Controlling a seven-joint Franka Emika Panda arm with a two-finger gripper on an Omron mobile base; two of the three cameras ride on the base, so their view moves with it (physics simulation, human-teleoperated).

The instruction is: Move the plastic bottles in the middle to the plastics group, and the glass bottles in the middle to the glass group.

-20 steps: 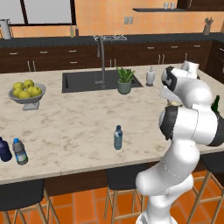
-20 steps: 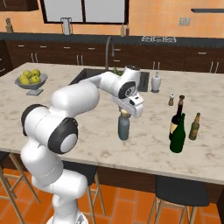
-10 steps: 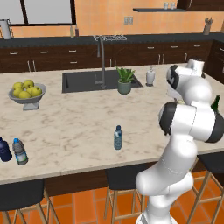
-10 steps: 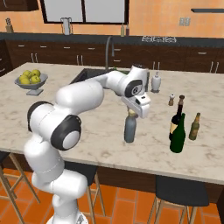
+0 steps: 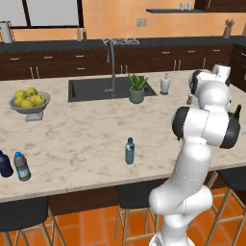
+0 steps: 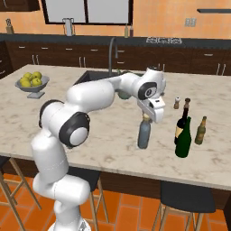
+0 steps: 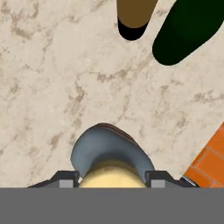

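Note:
My gripper (image 6: 146, 118) is shut on the tan stopper (image 7: 113, 177) of the squat grey-blue glass bottle (image 6: 144, 134), which hangs upright at the counter's near right part; whether its base touches the marble I cannot tell. Just to its right stand the tall dark green wine bottle (image 6: 183, 143), the black wine bottle with a pale label (image 6: 181, 122) and the slim brown bottle (image 6: 200, 131). In the hand view the black bottle (image 7: 133, 17) and the green bottle (image 7: 183, 35) lie ahead. The small clear water bottle (image 5: 129, 151) stands mid-counter. The navy bottle (image 5: 4, 164) and clear blue-capped bottle (image 5: 21, 166) stand far left.
A sink (image 5: 96, 89) with a tall tap, a potted plant (image 5: 137, 89) and a soap dispenser (image 5: 165, 84) sit at the back of the island. A bowl of fruit (image 5: 29, 103) stands at the left. Stools line the front edge, close to the held bottle.
The gripper has carried the grey-blue bottle to the right along the counter, closer to the green and black wine bottles. Nothing else has moved.

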